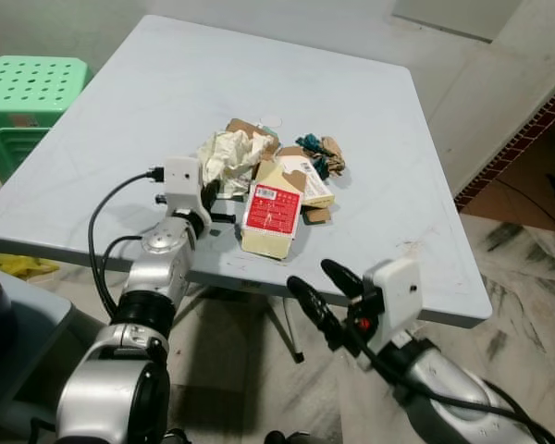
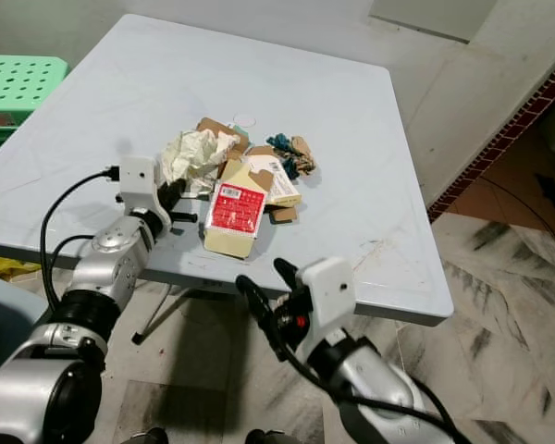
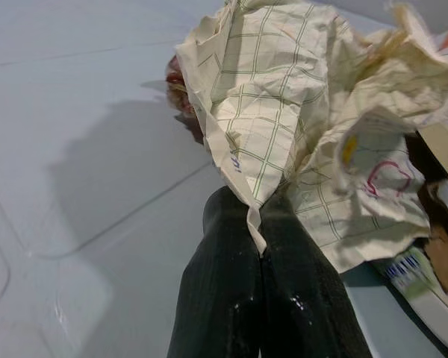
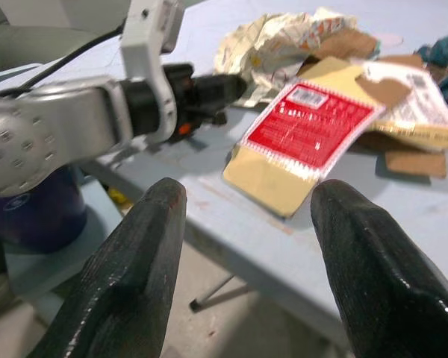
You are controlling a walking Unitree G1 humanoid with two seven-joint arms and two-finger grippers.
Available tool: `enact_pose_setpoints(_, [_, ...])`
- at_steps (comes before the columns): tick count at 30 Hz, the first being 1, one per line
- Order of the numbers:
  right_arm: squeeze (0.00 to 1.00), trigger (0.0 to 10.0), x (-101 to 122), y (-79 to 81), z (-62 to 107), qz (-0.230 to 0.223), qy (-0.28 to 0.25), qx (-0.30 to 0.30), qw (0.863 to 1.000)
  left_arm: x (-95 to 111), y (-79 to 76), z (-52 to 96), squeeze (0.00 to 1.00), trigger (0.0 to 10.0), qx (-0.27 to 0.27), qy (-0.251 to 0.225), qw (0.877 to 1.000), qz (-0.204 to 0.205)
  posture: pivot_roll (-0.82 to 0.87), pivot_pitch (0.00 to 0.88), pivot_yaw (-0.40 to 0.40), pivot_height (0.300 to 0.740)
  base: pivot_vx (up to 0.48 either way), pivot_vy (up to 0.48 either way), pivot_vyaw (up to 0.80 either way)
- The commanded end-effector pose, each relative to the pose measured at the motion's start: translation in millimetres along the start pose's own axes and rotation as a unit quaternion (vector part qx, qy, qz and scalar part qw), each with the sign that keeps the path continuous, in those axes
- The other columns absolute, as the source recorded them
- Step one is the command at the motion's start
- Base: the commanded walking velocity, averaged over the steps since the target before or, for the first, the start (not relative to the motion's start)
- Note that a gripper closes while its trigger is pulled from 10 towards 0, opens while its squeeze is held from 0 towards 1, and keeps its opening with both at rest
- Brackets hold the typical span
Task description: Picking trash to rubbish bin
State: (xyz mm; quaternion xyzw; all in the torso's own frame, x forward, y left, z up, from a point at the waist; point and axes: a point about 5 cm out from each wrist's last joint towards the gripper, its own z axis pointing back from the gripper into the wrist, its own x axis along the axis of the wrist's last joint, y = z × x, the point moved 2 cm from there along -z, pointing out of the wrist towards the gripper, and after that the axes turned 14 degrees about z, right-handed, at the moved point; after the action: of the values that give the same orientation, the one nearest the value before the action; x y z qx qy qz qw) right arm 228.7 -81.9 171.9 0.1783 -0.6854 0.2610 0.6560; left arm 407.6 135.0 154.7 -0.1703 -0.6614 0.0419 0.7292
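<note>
A heap of trash lies on the pale grey table (image 1: 166, 83): a crumpled checked paper (image 1: 227, 153), a flattened cardboard box with a red label (image 1: 270, 215), a white carton (image 1: 307, 180), brown card scraps (image 1: 245, 128) and a blue-brown wrapper (image 1: 319, 157). My left gripper (image 1: 211, 194) rests at the table's near edge, shut, with an edge of the crumpled paper (image 3: 284, 112) pinched between its fingertips (image 3: 231, 224). My right gripper (image 1: 319, 287) hangs open in front of the table, a little higher than its top, facing the red-labelled box (image 4: 310, 127) with nothing between its fingers.
A green plastic stool (image 1: 28, 92) stands left of the table. A dark blue container (image 4: 37, 216) sits low at my left, beside a grey-blue surface (image 1: 18, 324). Something yellow (image 1: 14, 266) lies under the table's left edge. Marble floor (image 1: 518, 259) spreads to the right.
</note>
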Motion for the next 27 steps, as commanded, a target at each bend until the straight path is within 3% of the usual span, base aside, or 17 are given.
enact_pose_setpoints(1, [0.0,10.0,-2.0,-4.1,-1.5,0.003,-0.001,-0.001,1.0,-18.0,-1.1,4.8,0.0,0.0,-0.001,0.031,0.999,0.006,-0.09,0.095,-0.172,0.74,0.0,0.0,0.0])
enact_pose_setpoints(7, [0.0,10.0,-3.1,-11.5,-12.2,0.008,-0.012,0.002,1.0,-15.2,2.6,8.5,0.0,0.0,0.008,0.021,1.0,0.011,-0.05,0.055,-0.172,0.74,0.0,0.0,0.0])
enact_pose_setpoints(12, [0.0,10.0,-5.1,-20.7,-19.6,0.009,-0.026,-0.01,1.0,-2.4,3.3,17.3,0.0,0.0,0.004,-0.015,1.0,0.007,-0.01,0.023,-0.171,0.74,0.0,0.0,0.0])
enact_pose_setpoints(17, [0.0,10.0,-13.9,-42.8,-26.2,0.014,-0.033,-0.053,0.998,13.5,5.0,30.9,0.0,0.0,0.013,-0.05,0.999,0.01,0.02,0.0,-0.163,0.74,0.0,0.0,0.0])
enact_pose_setpoints(21, [0.0,10.0,-16.8,-51.0,-27.7,0.013,-0.038,-0.062,0.997,17.4,2.4,38.0,0.0,0.0,0.008,-0.054,0.998,0.005,0.03,0.0,-0.163,0.74,0.0,0.0,0.0])
enact_pose_setpoints(22, [0.0,10.0,-17.5,-52.7,-28.1,0.011,-0.04,-0.064,0.997,17.5,2.4,39.0,0.0,2.1,0.008,-0.054,0.998,0.004,0.03,0.0,-0.163,0.74,0.0,0.0,0.0])
enact_pose_setpoints(23, [0.0,10.0,-17.9,-55.8,-29.4,0.002,-0.047,-0.065,0.997,18.5,3.1,41.0,0.0,10.0,0.016,-0.055,0.998,0.005,0.04,0.0,-0.162,0.74,0.0,0.0,0.0])
enact_pose_setpoints(27, [0.0,10.0,-19.0,-58.3,-30.9,0.002,-0.05,-0.064,0.997,19.9,4.2,42.8,0.0,10.0,0.029,-0.06,0.997,0.026,0.04,0.0,-0.162,0.74,0.0,0.0,0.0])
